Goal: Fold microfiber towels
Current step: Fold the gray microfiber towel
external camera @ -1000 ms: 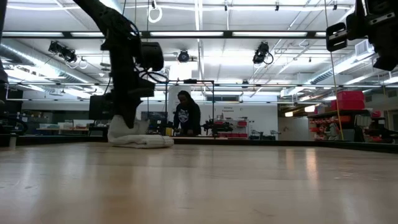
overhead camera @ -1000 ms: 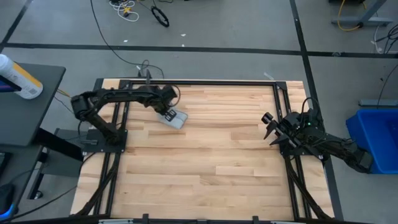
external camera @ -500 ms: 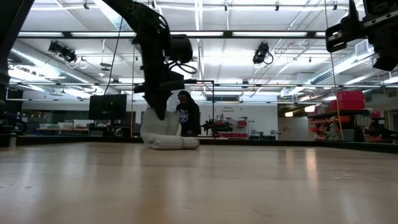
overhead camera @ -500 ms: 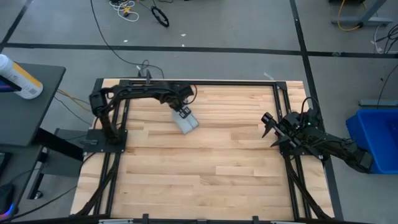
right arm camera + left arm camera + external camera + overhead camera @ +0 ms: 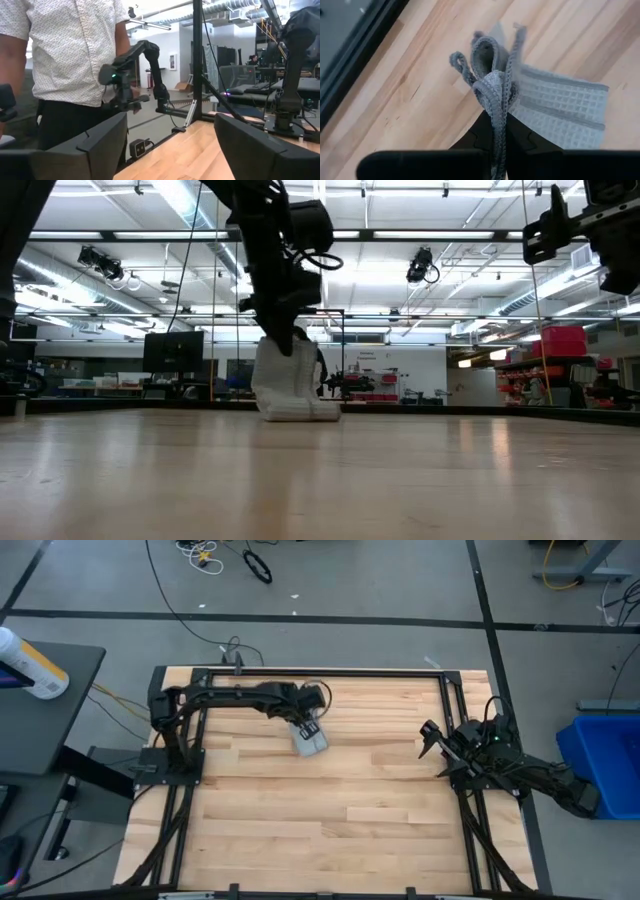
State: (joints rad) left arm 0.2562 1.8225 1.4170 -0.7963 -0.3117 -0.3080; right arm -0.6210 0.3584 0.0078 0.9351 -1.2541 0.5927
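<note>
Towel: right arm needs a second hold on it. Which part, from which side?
Probably the free hanging edge of the towel, approached from the right. The left end effector already pinches the bunched top edge, so the cloth drapes down onto the table. The right end effector, open, waits at the right edge.

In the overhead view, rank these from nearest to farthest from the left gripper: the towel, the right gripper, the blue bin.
1. The towel: pinched in the left gripper, on the table's far-centre part.
2. The right gripper: across the table, by its right edge, open.
3. The blue bin: off the table, at the picture's right edge.
</note>
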